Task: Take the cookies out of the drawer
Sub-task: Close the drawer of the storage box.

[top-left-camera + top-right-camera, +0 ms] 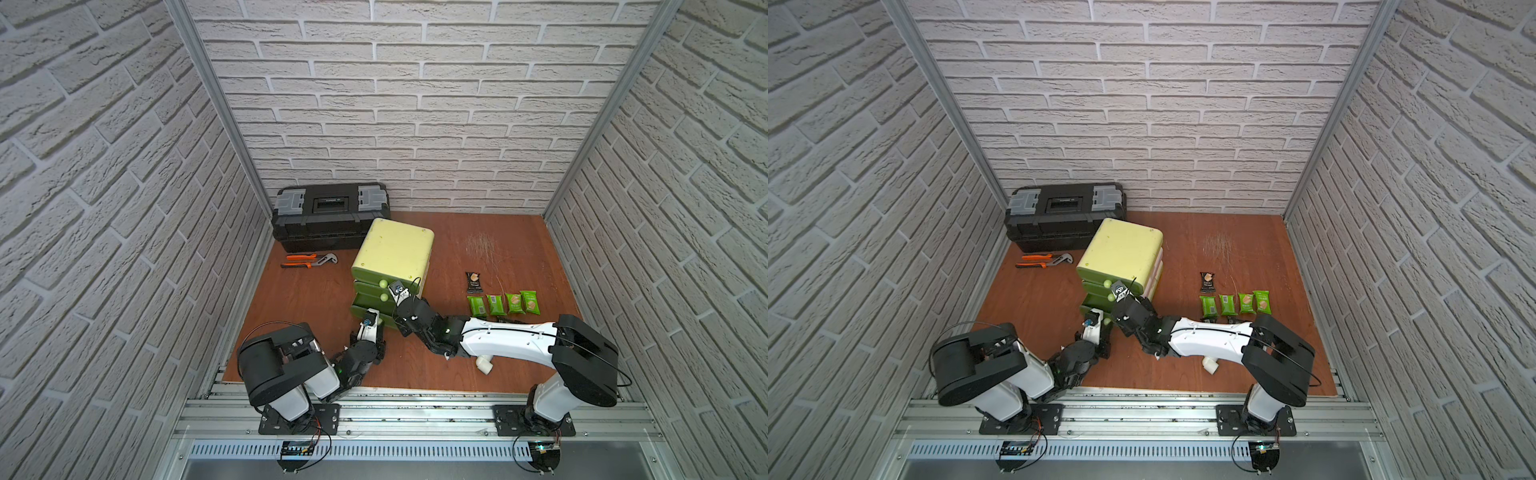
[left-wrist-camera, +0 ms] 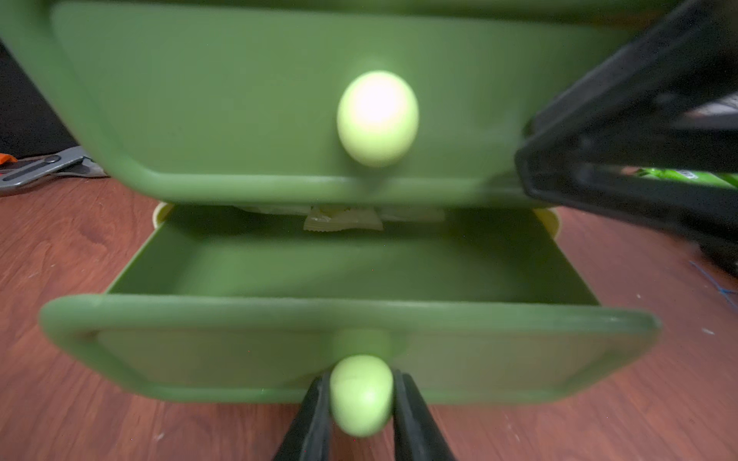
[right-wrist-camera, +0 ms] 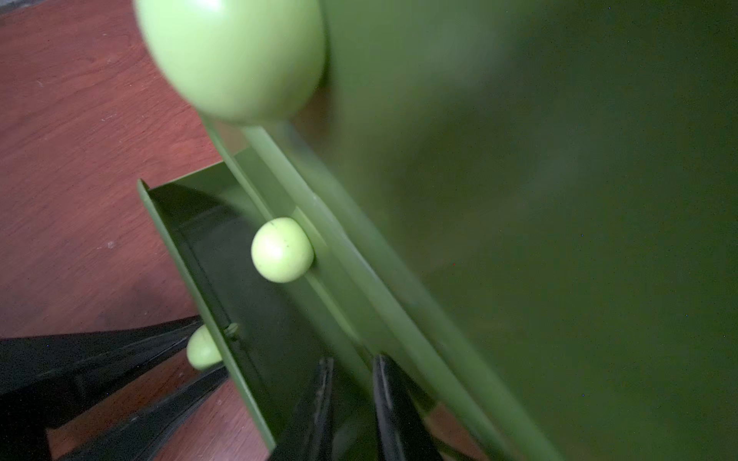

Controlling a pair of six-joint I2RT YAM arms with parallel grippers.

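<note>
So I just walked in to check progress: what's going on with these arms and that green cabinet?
The left pincer is shut on the knob of the bottom drawer, which stands pulled open. The right pincer hangs at the cabinet's front; whether it holds anything is unclear. Several cookies lie out on the table, and a pale one shows at the drawer's back.

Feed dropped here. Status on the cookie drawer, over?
Left end effector shut on pale green round knob, green plastic bottom drawer open. Right end effector near drawer fronts, state unclear. Pale wrapped cookie packet inside at back, middle drawer overhanging it.
</note>
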